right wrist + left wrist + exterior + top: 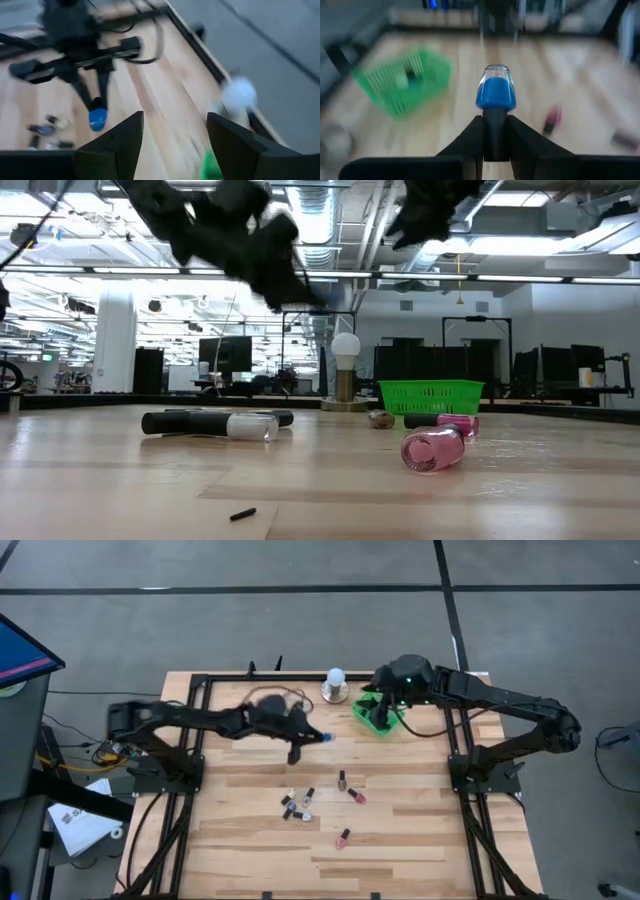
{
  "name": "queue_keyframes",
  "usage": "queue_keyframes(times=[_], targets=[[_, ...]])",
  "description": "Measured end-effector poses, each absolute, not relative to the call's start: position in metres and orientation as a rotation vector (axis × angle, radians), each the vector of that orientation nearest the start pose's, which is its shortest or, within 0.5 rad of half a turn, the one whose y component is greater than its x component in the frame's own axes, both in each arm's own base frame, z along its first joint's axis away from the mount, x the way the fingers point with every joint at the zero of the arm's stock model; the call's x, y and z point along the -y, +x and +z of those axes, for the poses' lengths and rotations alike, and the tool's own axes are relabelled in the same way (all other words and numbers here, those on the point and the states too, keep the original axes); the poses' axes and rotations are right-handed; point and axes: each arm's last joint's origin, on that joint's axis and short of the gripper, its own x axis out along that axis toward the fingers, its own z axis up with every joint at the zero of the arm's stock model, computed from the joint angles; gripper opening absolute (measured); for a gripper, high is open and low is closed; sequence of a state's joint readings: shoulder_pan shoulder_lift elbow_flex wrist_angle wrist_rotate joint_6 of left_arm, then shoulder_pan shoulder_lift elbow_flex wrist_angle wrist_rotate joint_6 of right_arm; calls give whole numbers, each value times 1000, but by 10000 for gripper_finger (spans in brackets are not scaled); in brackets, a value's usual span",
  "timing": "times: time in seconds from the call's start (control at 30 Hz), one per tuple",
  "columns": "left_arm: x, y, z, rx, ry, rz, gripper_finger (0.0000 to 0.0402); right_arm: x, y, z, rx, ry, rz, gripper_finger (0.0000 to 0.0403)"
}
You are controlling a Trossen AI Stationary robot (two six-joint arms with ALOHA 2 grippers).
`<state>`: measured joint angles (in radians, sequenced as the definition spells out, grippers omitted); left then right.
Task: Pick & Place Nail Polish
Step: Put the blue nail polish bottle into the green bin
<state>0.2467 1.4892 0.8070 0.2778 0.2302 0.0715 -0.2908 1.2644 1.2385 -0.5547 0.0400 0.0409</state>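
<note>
My left gripper (318, 737) is shut on a blue nail polish bottle (495, 91) with a dark cap, high above the table's middle; it also shows in the right wrist view (98, 119). My right gripper (172, 131) is open and empty above the green basket (378, 716) at the far right. Several nail polish bottles (320, 800) lie on their sides on the table in the near middle; a pink one (434, 450) and a white one (250, 425) show in the low view. My left gripper pinches the bottle's dark cap (495, 131) between its two fingers. The blue body (495, 95) sticks out beyond the fingertips, in line with the fingers. The bottle is lifted clear of the table.
A white-domed object on a metal base (335, 686) stands at the far edge, left of the basket. A black frame (200, 690) borders the wooden table. A small dark bit (242, 514) lies near the low camera.
</note>
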Motion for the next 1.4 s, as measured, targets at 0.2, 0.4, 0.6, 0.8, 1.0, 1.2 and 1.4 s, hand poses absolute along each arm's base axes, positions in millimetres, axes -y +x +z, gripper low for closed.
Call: queue_keyframes(times=[0.2,0.4,0.6,0.8,1.0,1.2,1.4], targets=[[-63,280,283,-140,-88,6,53,61,270,374,-377,-108,-133,209],[-55,262,311,-24,-233,-91,54,44,277,387,-229,-320,9,209],[-46,261,317,-4,-378,-190,54,32,280,391,-171,-432,97,209],[-43,263,316,-28,-545,-226,54,24,280,391,-154,-446,162,209],[-43,265,315,-46,-621,-252,54,18,280,391,-147,-446,192,209],[-43,266,313,-56,-658,-253,54,17,292,387,-112,-450,226,209],[-43,266,313,-60,-669,-254,54,17,311,374,-125,-414,292,209]])
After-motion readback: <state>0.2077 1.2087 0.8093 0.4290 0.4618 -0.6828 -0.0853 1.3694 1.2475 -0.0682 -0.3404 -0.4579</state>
